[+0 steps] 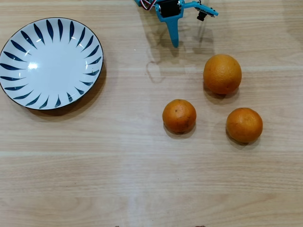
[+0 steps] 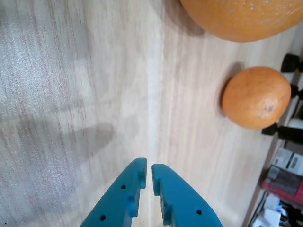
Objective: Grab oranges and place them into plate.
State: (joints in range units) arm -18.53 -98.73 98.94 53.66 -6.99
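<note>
Hovering over bare desk (image 1: 142, 179), my hand (image 2: 147, 175) has its two blue fingers pressed almost together with nothing between them. In the overhead view it sits at the top edge, near the largest orange (image 1: 222, 74) but apart from it. All three fruits rest on the wood: the big one, a smaller orange (image 1: 179, 116) toward the middle, and another small orange (image 1: 244, 125) at the right of that view. The plate (image 1: 19, 90) lies well apart at upper left and is empty. So, as I judge it, nothing is done yet; every orange is left to grab and carry across. I would need to spread my fingers before closing on the nearest fruit.
</note>
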